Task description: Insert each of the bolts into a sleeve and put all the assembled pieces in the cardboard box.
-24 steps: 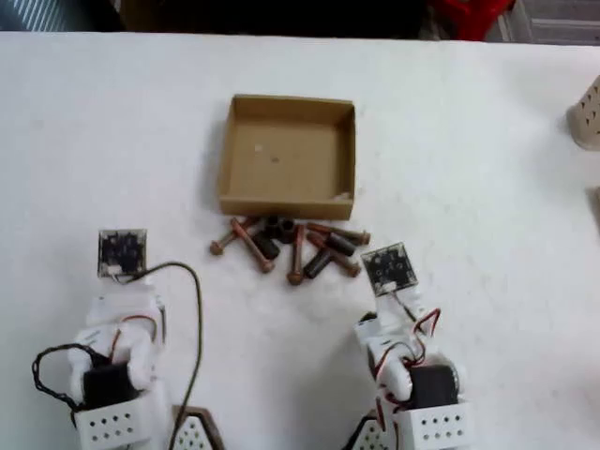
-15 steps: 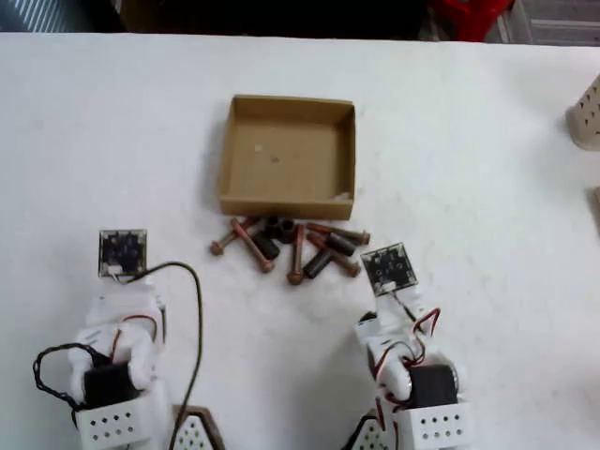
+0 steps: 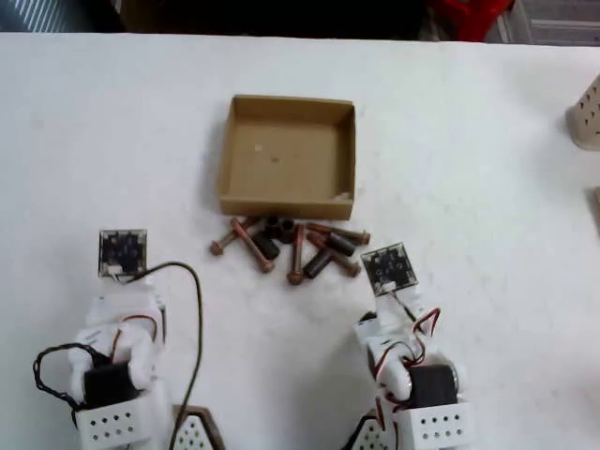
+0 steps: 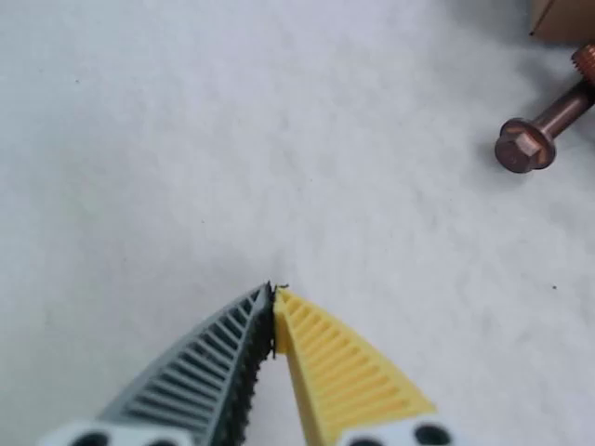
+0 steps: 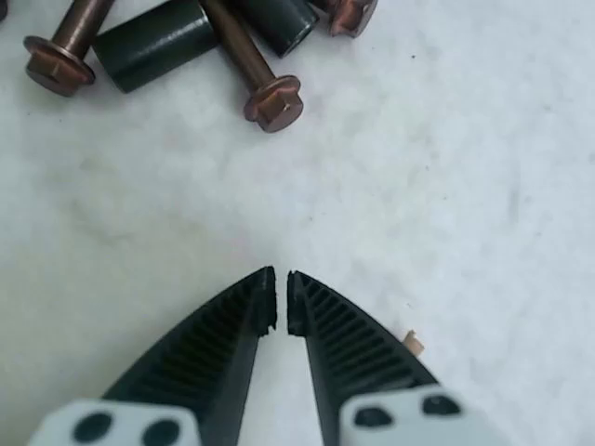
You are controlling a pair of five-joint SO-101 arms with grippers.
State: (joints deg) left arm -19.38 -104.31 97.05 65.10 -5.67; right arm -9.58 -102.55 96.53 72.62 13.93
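Claws idle, parts unassembled.
High view: bolts [image 3: 298, 253] and sleeves [image 3: 319, 262] heaped on the counter [image 3: 487, 187] just beside the empty cardboard box [image 3: 281, 202]. Left wrist view: left claw [image 4: 273, 297] closed, empty. Right wrist view: right claw [image 5: 278, 302] barely parted, empty; best open wide and grip the nearest bolt [image 5: 242, 56] mid-shank.

White table [image 3: 487, 187], beige perforated container [image 3: 586, 117] at its right edge, red object [image 3: 473, 14] beyond

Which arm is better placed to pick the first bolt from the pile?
Right, likely. The right pincer sits close to the pile, a bolt and a sleeve just ahead of its tips. The left pincer sits farther from it.
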